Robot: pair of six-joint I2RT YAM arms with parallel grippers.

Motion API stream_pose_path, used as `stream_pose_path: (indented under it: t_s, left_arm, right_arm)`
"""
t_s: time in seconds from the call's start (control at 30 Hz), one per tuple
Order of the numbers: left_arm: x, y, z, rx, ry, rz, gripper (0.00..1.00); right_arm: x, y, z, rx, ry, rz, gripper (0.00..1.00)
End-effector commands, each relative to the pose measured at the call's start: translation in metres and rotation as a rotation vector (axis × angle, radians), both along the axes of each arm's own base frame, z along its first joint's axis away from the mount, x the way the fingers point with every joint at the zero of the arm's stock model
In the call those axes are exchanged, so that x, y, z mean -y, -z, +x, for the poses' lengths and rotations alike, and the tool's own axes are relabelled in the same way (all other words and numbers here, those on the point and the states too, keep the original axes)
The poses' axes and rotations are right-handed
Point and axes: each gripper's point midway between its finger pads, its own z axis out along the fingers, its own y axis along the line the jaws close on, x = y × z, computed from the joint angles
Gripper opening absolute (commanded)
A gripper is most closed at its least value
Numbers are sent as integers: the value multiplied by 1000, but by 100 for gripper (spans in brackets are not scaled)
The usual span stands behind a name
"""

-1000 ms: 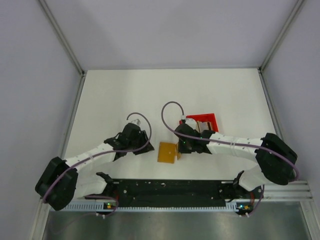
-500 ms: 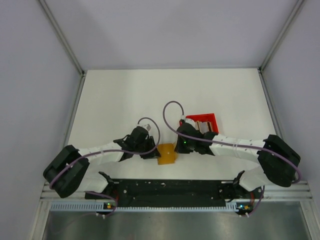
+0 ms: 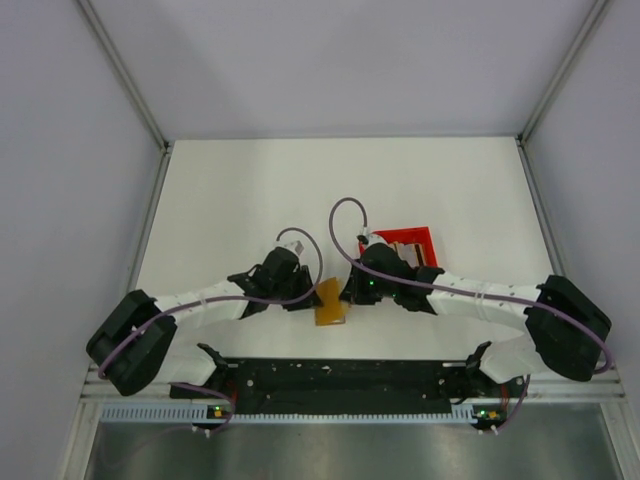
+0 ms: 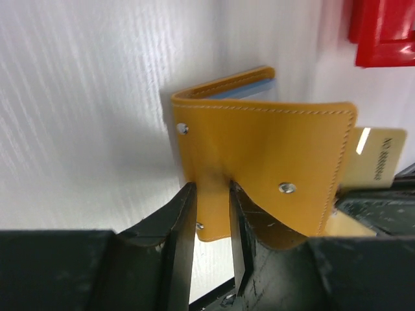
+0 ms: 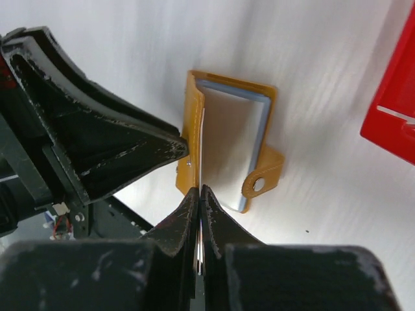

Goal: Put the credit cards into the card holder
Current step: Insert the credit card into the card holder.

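Observation:
The orange card holder (image 3: 329, 303) lies between the two grippers, partly opened. My left gripper (image 3: 303, 297) is part open at its upper flap (image 4: 272, 155) and holds that flap up. A light blue card (image 4: 243, 91) sits inside against the lower leaf and also shows in the right wrist view (image 5: 233, 149). My right gripper (image 3: 347, 293) is shut on a gold card, seen edge-on (image 5: 201, 142) at the holder's open mouth; its pale face with print shows past the flap (image 4: 379, 159). The holder's snap tab (image 5: 259, 184) sticks out to the right.
A red raised-rim tray (image 3: 410, 244) stands just behind the right gripper, and shows in both wrist views (image 4: 382, 32) (image 5: 395, 110). The black arm-base rail (image 3: 340, 375) runs along the near edge. The left gripper's black body (image 5: 97, 142) crowds the holder's left side.
My left arm has swung right to the card holder and partly closed at its flap, raising it. My right gripper has moved slightly left with the card to the holder's opening.

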Motion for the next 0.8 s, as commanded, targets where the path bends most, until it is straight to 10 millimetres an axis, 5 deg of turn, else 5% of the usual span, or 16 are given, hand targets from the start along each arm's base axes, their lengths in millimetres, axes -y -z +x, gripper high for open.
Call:
stream_pose_path:
  t_s: [0.0, 0.27, 0.57, 0.77]
  left_arm:
    - [17, -27, 27, 117, 4, -44, 32]
    - [17, -40, 38, 172, -25, -58, 20]
    - [-16, -30, 40, 150, -107, 24, 24]
    - [-39, -25, 41, 131, -181, 54, 20]
  right_arm:
    - [-23, -48, 3, 99, -51, 186, 0]
    - [-30, -52, 5, 112, -81, 185, 0]
    - [-53, -46, 1, 64, -157, 187, 0]
    - [-58, -24, 0, 29, -155, 118, 0]
